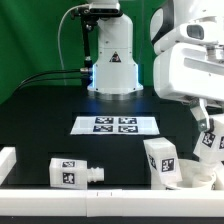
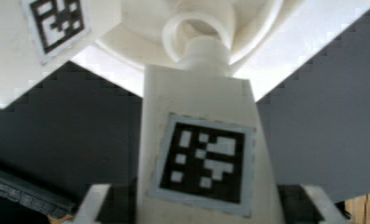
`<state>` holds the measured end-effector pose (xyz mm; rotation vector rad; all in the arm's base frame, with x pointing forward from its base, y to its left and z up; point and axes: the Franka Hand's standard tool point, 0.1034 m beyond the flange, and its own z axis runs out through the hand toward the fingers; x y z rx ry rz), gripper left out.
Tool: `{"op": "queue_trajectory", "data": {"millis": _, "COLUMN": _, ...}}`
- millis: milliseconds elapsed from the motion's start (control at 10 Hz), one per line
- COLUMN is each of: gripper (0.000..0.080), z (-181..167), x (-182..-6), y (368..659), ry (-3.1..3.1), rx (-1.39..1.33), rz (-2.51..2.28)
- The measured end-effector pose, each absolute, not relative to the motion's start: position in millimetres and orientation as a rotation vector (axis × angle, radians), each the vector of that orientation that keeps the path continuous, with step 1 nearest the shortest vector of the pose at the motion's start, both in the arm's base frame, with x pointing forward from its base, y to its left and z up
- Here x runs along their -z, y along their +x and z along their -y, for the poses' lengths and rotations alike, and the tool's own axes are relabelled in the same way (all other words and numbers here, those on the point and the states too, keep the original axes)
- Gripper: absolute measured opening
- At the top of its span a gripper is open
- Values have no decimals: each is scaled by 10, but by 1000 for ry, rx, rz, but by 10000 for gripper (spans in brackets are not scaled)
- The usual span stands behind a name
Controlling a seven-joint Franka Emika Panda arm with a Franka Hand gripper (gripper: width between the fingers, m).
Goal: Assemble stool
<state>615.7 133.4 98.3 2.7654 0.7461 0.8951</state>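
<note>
Gripping a chunky white plastic leg [image 2: 203, 110] by its flat sides, the pincer [image 2: 208, 207] stays out of nothing: its jaws are closed on the block, with a finger [image 2: 104, 205] on either side. A black-and-white square tag [image 2: 207, 160] covers the leg's smooth face, and the block narrows to a rounded peg [image 2: 200, 42]. That peg points at the thick round seat [image 1: 190, 180], though whether it has entered a hole cannot be told.

A second leg [image 1: 160, 160] stands upright at the seat's edge, on the exterior view's left of the held one, its tag facing the camera. A third leg [image 1: 72, 173] lies flat on the matte black surface [image 1: 50, 120], well apart from the seat, with its peg toward the exterior view's right. A blocky white border rail [image 1: 7, 165] sits at the exterior view's left edge.

Farther back lies the thin marker board [image 1: 117, 124] with four tags, and behind it the arm's glossy white base [image 1: 112, 65].
</note>
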Motion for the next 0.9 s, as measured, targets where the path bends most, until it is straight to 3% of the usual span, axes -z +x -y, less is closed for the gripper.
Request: {"op": "queue_trajectory", "data": {"millis": 900, "gripper": 323, "z": -1245, "x": -930, "y": 6176, "ry": 2771, "rx": -883, "rz": -728}}
